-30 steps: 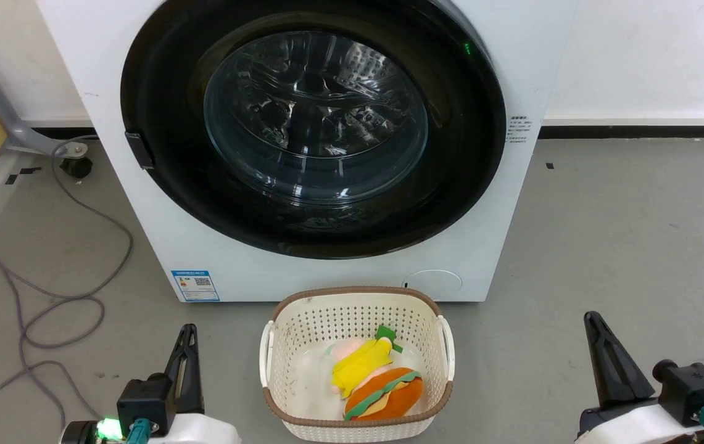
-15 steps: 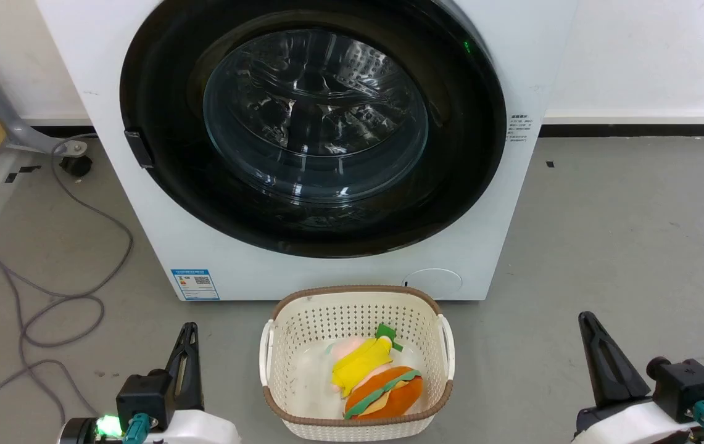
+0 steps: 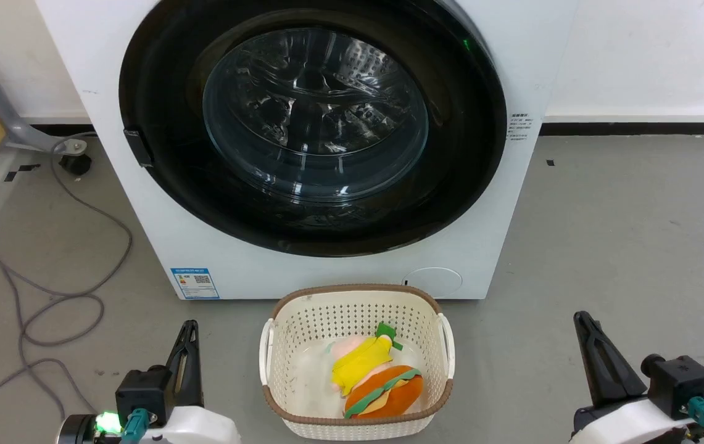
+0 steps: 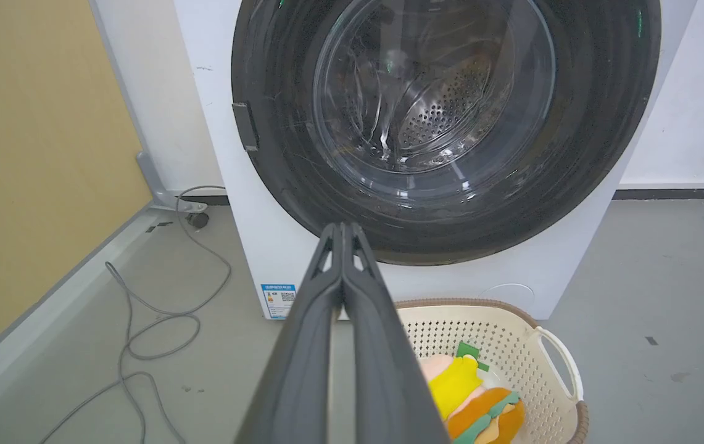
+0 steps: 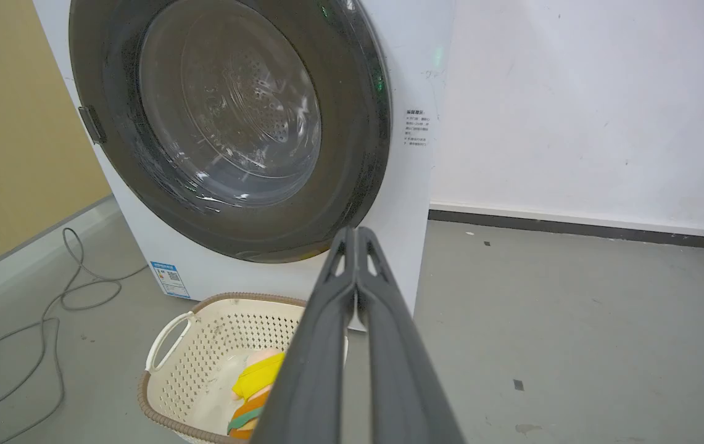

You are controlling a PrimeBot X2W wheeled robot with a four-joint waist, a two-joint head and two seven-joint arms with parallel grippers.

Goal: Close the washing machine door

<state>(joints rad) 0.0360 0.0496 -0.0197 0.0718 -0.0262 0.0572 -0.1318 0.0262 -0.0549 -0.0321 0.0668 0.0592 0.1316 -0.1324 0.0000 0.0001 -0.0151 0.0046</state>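
I see the washing machine door (image 3: 311,129) lying flush against the washing machine (image 3: 327,277) front, as it did a second ago. My left gripper (image 3: 189,330) and right gripper (image 3: 580,320) hang low on either side of the basket (image 3: 358,288), fingers pressed together and empty. The right has edged slightly inward.

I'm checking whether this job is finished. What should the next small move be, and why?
Probably none, just leave both arms low: the door looks flush against the washer front in all three views, no gap at its rim. The left gripper and right gripper are shut, either side of the basket, touching nothing.
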